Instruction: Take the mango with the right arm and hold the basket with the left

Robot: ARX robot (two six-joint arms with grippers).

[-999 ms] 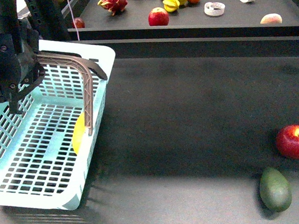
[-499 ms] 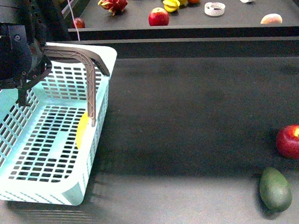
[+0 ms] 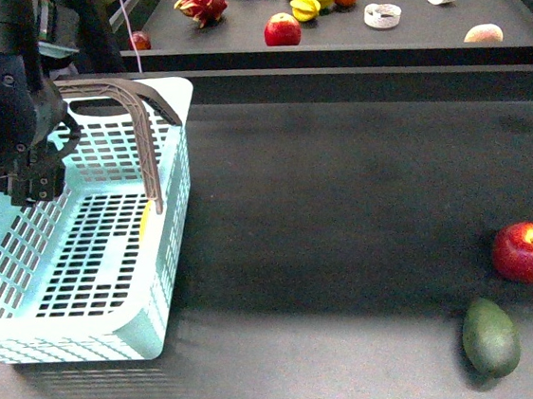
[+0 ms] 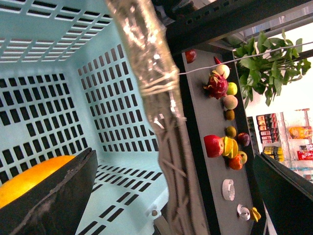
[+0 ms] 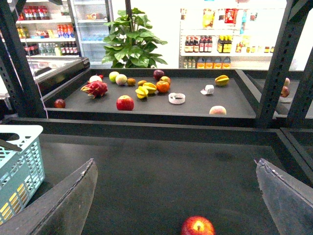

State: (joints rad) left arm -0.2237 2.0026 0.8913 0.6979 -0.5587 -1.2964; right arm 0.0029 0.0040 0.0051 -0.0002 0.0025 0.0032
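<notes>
Nearest, a dark green pear-shaped fruit (image 3: 491, 336) and a glossy red apple (image 3: 529, 252) lie well right of the slotted light turquoise plastic basket (image 3: 80, 329). Inside the basket, against its right wall, lies the smooth yellow-orange mango (image 3: 144, 223). The left gripper (image 3: 34, 181) hangs over the basket near the ribbed grey-brown handle (image 3: 142, 136); I cannot tell its grip. The right gripper (image 5: 178, 196) is spread wide, holding nothing. Beyond the basket stands a dark shelf of fruit (image 3: 420, 31).

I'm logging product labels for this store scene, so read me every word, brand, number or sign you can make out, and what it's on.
No text can be read in any view.
Bottles and packages on the store shelves: labels too small and blurred to read.
Shelf goods in the left wrist view: blurred, unreadable.
Basket, red apple and green fruit: no visible lettering.
</notes>
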